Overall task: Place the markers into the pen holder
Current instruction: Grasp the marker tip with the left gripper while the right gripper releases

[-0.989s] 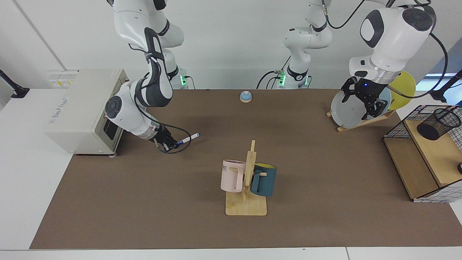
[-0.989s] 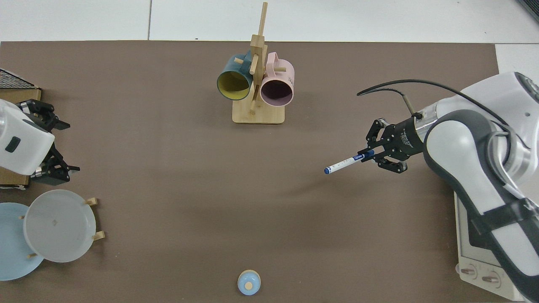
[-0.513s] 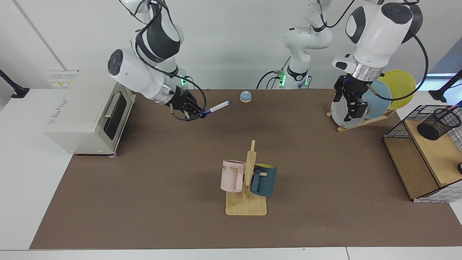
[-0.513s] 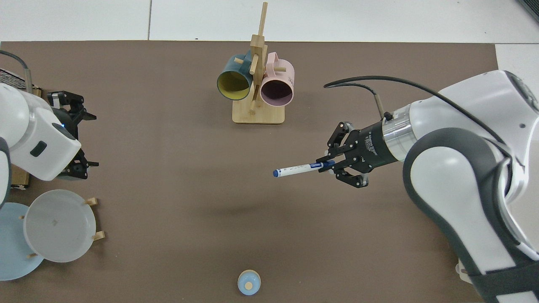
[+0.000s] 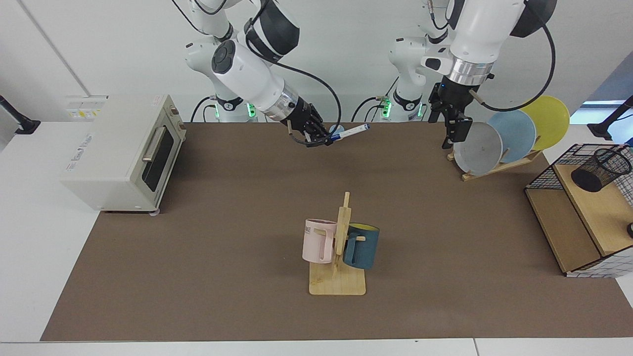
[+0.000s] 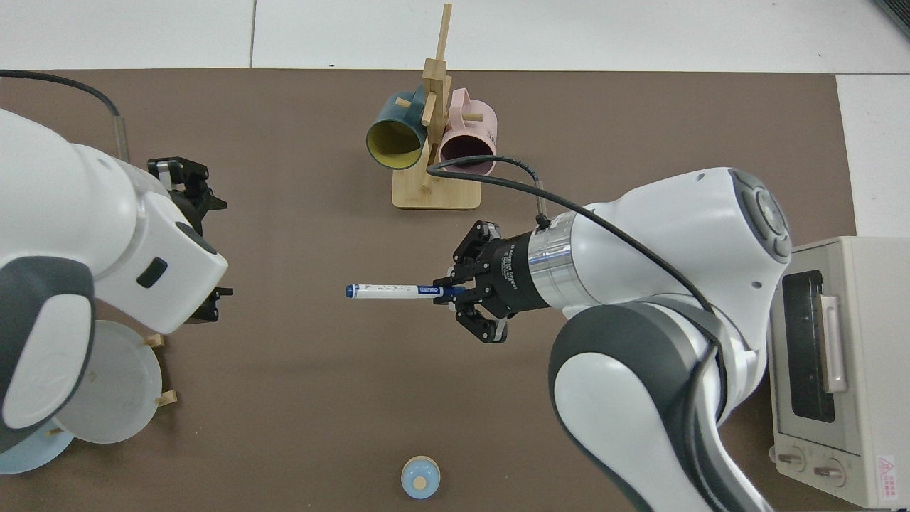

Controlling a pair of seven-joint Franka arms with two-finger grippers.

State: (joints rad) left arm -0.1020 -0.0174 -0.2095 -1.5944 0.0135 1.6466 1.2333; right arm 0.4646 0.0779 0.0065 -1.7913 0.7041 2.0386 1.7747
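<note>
Lifted and carried toward mid-table, the marker now rides high, clamped at one end by the right gripper.
Near to far: pen holder on the wire basket's wooden shelf; beyond, left gripper, fingers spread, empty, near the plates.

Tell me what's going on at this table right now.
The right arm holds the marker by one end in its tool, level and well above the brown mat, over the middle of the table. The left arm's tool hangs open beside the plate rack, holding nothing. The pen holder sits on the wooden shelf of the wire basket, with no marker in it yet.
</note>
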